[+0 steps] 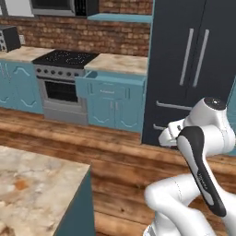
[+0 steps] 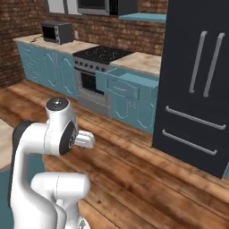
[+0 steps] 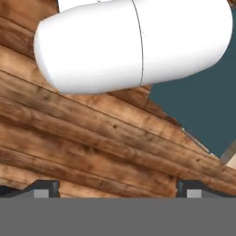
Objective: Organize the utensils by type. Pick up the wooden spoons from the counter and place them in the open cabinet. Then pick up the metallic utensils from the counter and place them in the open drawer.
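Pincer (image 3: 118,189) tips sit far apart at the bottom of the hand view, jaws wide open, nothing between them, wooden floor (image 3: 83,143) below. Open drawer (image 1: 113,79) beside the stove (image 1: 64,62) juts from the teal fronts; its inside is hidden behind the front panel. Cabinet (image 1: 120,17) cut off at the top edge, just a shelf strip. Near counter (image 1: 32,184) corner cropped at lower left; utensils can't be made out.
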Available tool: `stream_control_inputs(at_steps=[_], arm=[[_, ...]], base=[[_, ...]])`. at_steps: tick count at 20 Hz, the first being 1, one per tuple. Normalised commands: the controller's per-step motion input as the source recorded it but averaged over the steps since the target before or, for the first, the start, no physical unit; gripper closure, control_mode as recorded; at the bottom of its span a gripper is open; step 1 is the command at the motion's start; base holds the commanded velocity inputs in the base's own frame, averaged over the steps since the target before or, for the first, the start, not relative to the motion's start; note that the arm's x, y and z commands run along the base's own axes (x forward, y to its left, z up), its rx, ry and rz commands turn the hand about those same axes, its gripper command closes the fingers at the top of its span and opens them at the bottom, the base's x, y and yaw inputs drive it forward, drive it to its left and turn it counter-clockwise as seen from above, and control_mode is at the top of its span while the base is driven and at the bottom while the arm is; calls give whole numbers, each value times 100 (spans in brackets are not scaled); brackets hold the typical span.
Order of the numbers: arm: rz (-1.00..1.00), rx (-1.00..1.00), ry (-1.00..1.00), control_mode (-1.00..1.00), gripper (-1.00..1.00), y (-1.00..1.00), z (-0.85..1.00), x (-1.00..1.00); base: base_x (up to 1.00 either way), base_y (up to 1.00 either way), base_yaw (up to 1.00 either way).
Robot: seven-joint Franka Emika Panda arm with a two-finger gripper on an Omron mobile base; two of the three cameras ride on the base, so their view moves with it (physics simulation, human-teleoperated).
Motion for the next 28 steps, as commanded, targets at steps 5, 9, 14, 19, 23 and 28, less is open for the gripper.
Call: stream_control_inputs(at_steps=[5, 9, 14, 19, 23, 28], arm=[[0, 0, 0, 100, -100, 0, 0, 0], [0, 0, 0, 100, -100, 0, 0, 0], [0, 0, 0, 100, -100, 0, 0, 0], [0, 0, 0, 100, -100, 0, 0, 0], [0, 0, 0, 100, -100, 0, 0, 0], [0, 0, 0, 100, -100, 0, 0, 0]], base=[[100, -1, 46], [100, -6, 57], [100, -22, 61], [100, -29, 65], [100, -34, 64], [100, -36, 49]])
